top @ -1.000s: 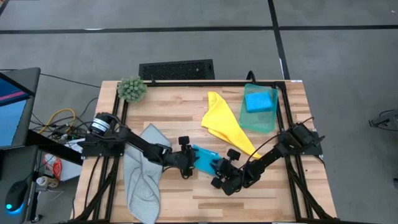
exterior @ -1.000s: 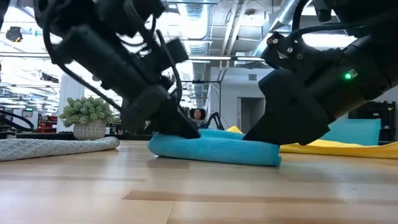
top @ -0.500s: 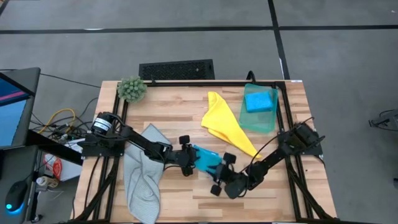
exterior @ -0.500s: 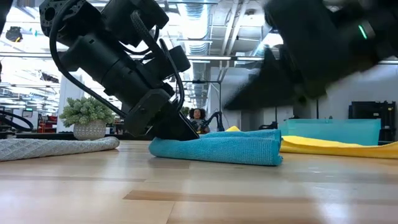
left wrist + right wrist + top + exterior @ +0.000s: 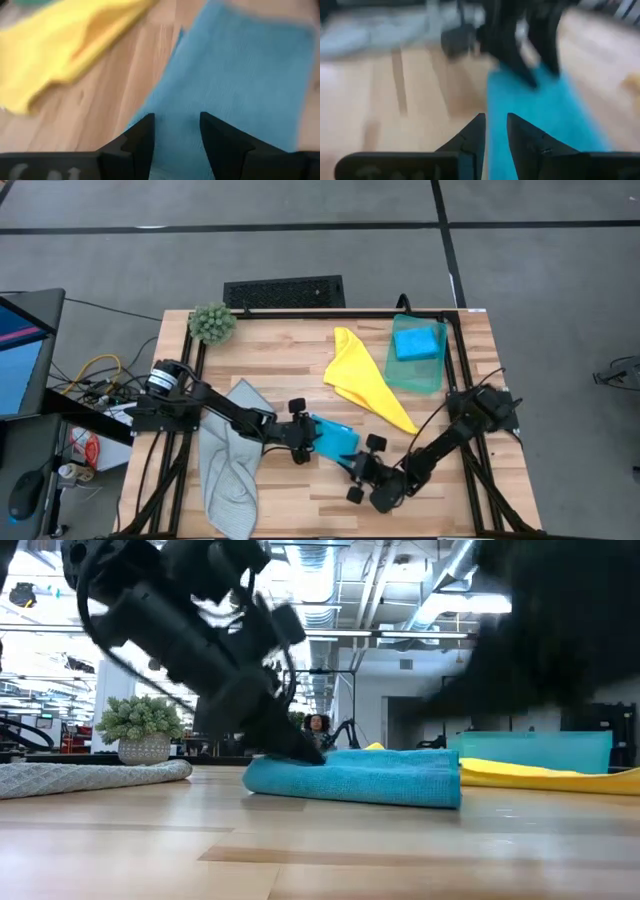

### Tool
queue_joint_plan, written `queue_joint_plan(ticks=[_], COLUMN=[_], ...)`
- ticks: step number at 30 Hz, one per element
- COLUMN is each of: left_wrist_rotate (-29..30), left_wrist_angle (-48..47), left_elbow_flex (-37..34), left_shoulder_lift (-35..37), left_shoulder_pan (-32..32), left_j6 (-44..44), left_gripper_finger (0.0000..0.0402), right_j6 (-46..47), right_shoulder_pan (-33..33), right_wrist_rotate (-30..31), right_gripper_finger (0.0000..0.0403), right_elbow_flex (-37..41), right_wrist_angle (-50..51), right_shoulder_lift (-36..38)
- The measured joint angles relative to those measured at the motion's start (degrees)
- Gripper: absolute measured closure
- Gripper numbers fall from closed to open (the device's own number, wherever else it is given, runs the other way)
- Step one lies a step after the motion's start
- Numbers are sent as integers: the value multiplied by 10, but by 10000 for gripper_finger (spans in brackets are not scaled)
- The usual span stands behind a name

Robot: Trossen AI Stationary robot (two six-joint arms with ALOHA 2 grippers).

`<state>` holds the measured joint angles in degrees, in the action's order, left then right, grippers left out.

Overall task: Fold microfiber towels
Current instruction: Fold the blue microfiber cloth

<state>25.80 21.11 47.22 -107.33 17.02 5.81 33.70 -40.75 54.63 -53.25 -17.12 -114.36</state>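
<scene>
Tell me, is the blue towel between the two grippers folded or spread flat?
Folded. The blue towel lies as a thick, layered bundle in the low view, and from above it covers only a small patch of table.

I see a bright blue towel (image 5: 335, 438) lying folded flat at the bench's middle front. The yellow towel (image 5: 362, 380) lies spread in a loose wedge behind it. A teal green bin (image 5: 415, 365) sits at the far right with a small folded blue towel (image 5: 419, 342) inside. The pale grey towel (image 5: 228, 465) lies crumpled at left.
</scene>
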Motion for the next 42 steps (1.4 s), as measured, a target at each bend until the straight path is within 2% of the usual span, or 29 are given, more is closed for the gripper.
queue_joint_plan(ticks=[3,6,11,16,21,26,32,34,38,42], left_wrist_rotate=[11,33,42,25,1,-44,-46,-50,-56,-55], left_wrist_angle=[6,6,20,60,98,138,120,99,49,17], left_elbow_flex=[8,8,-5,-35,-55,-46,-45,-46,-47,-47], left_shoulder_lift=[24,32,23,11,-17,-53,-45,-30,15,65], left_shoulder_pan=[9,14,5,-18,-41,-55,-50,-47,-39,-32], left_j6=[-15,-33,-38,-26,-5,13,20,25,41,46], left_gripper_finger=[251,251,251,251,251,251,251,251,251,251], right_j6=[-34,-36,53,127,130,130,96,105,147,115], right_shoulder_pan=[-1,12,44,61,63,58,46,43,45,57], right_wrist_rotate=[64,89,82,62,47,45,63,48,-41,-112], right_gripper_finger=[300,300,300,300,300,300,300,300,294,261], right_elbow_flex=[6,24,65,82,82,82,83,83,83,83], right_wrist_angle=[23,24,14,12,5,9,39,74,129,143], right_shoulder_lift=[32,38,7,-25,-29,-20,57,96,174,225])
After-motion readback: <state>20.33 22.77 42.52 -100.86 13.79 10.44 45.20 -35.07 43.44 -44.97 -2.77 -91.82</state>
